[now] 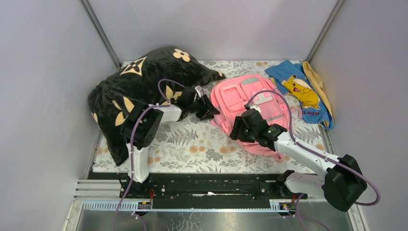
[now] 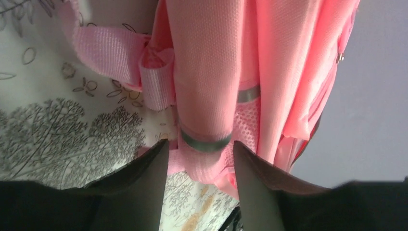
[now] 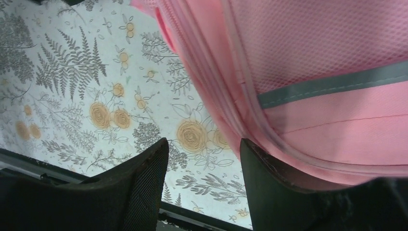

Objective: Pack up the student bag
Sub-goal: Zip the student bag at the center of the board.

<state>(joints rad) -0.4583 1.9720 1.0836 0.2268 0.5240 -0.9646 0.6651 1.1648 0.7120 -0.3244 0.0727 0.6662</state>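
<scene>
Both fingers (image 2: pixel 144 192) of the left gripper (image 2: pixel 199 147) stand well apart. A grey-trimmed corner of the student bag (image 1: pixel 250 110) lies in the gap between their tips, loose rather than pinched, though from the wrist view I cannot tell whether either pad touches the cloth. The right gripper (image 3: pixel 204 154) is likewise spread, and only the flowered table cover (image 3: pixel 96 86) shows between its fingers (image 3: pixel 139 192). Its right-hand finger hovers over the bag's lower edge and nothing is held.

The bag lies flat on the cover, right of centre, between the black pillow (image 1: pixel 139 82) with tan flowers and the blue cloth (image 1: pixel 300 91) at the far right corner. It is bright pink, with a white-and-pink patch on its front panel. Close up, the fabric is a fine mesh weave crossed by a grey band (image 3: pixel 332 84), with piped seams along the edge. A pink webbing strap (image 2: pixel 110 48) folds out from its side onto the cover.
</scene>
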